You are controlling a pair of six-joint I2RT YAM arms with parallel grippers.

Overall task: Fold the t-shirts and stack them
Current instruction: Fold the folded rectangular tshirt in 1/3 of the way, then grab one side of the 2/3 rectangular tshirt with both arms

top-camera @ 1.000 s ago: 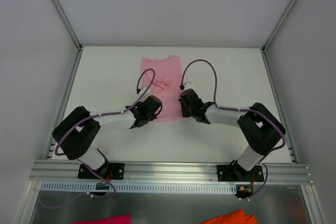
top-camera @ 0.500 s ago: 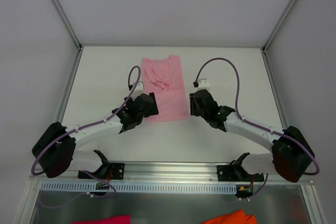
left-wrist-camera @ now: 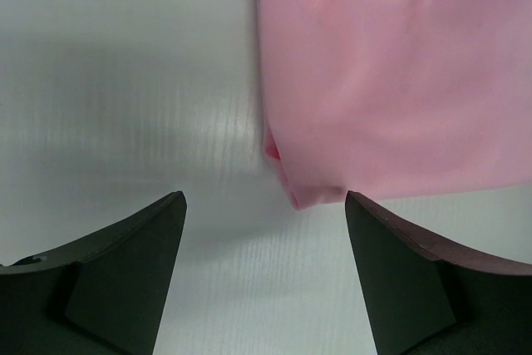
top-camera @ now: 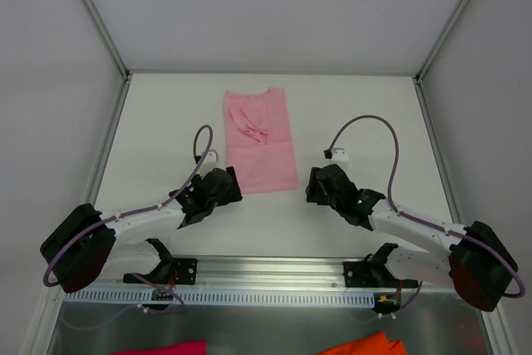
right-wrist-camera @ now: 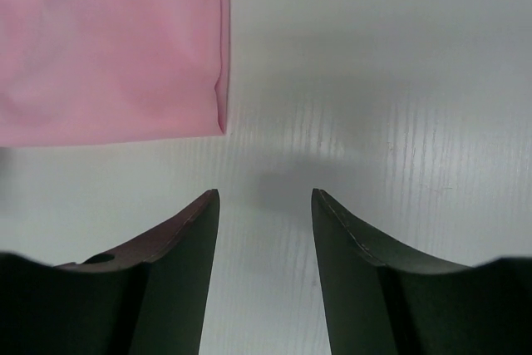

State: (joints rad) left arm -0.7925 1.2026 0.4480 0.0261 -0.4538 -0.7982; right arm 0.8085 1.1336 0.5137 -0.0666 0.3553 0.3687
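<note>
A light pink t-shirt (top-camera: 260, 140) lies folded into a long narrow strip on the white table (top-camera: 366, 114), neck end at the far side. My left gripper (top-camera: 224, 184) stands open just off the strip's near left corner (left-wrist-camera: 293, 193), nothing between its fingers. Over on the right, my right gripper (top-camera: 314, 187) is open too, a little beyond the near right corner (right-wrist-camera: 218, 122), empty and clear of the cloth. In both wrist views the pink cloth (right-wrist-camera: 108, 47) lies flat ahead of the jaws.
Aluminium rails frame the table, with the front rail (top-camera: 266, 270) by the arm bases. Below it, a magenta cloth scrap (top-camera: 170, 347) and an orange cloth scrap (top-camera: 366, 344) lie at the bottom edge. White walls enclose the back and sides.
Both grippers have opened and let go of the shirt's near edge. Both arms have drawn back and outward toward the near side, leaving the shirt lying flat.
</note>
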